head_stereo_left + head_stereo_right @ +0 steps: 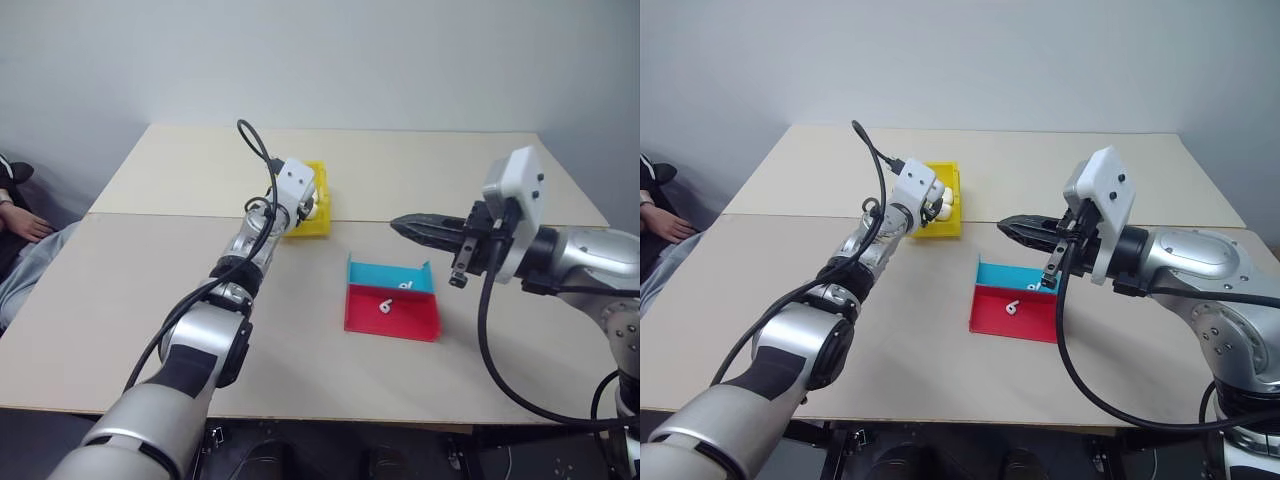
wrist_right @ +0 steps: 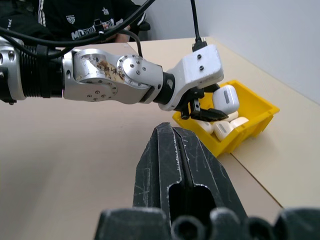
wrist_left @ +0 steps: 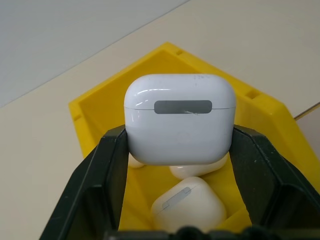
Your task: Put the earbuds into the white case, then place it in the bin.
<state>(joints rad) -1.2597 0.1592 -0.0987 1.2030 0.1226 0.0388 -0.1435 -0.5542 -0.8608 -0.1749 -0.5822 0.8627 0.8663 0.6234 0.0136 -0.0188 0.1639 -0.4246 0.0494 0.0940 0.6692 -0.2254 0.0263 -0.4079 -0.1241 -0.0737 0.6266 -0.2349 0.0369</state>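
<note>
Two tools work over a pale surface (image 1: 120,300), and the yellow bin (image 1: 318,222) is the landmark. The left tool (image 3: 180,150) hangs over the bin with a white case (image 3: 179,120) between its black fingers (image 3: 107,165); the left wrist view shows the fingers lying against the case's two sides. That case is glossy, rounded, lid shut, with a grey strip across its face. Below it, inside the bin, lie more cases (image 3: 187,205) of the same kind, which the head views give as pale lumps above the yellow wall. From the right wrist view the held case (image 2: 226,99) stands above the bin's open top, clear of the ones beneath.

To the right of the bin and nearer the robot sits a shallow red-and-blue tray (image 1: 392,312). One earbud (image 1: 384,306) lies in its red half, tiny, white and comma-shaped; another small white thing (image 1: 405,286) sits in the blue half, too small to name. The right tool (image 1: 398,224) is in the air right of the bin, above the tray's far edge, its fingers pressed together on nothing

A person's hand (image 1: 28,226) rests well left of the bin, at the surface's edge
</note>
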